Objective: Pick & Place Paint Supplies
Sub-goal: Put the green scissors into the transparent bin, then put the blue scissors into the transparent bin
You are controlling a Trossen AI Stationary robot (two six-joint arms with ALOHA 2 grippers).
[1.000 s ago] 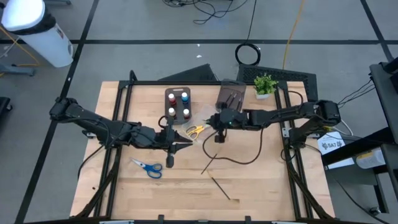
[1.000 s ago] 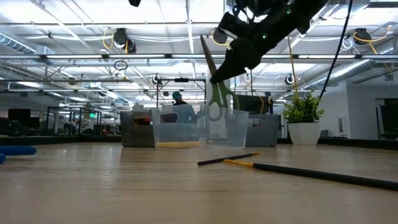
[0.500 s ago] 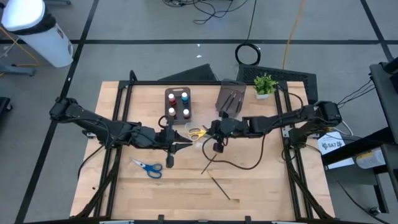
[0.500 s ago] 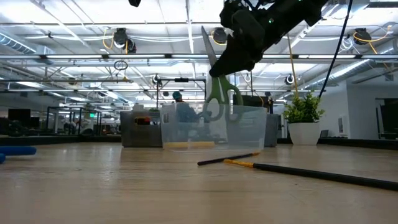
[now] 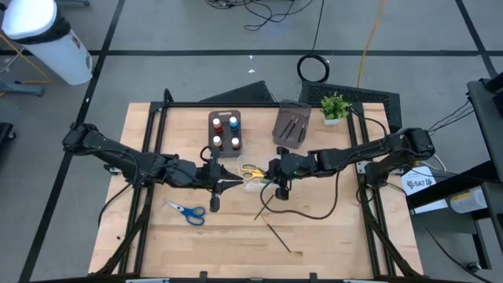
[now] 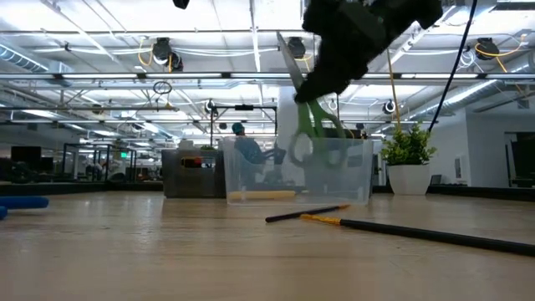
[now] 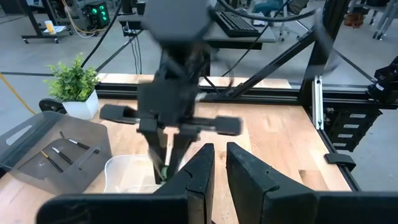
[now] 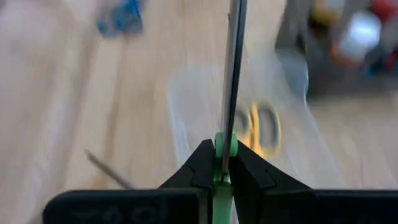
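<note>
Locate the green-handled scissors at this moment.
The green-handled scissors hang in the right gripper, above the table centre, beside the clear plastic box holding yellow-handled scissors.

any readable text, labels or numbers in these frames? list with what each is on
"S A7" or similar: white tag beside the right arm's base, off the table edge, high view; too small to read with certainty.
Paint bottles, trays, clear box, green scissors: no readable marking.
Room behind the table in the low view: no legible signs.
Wrist views: nothing readable.
</note>
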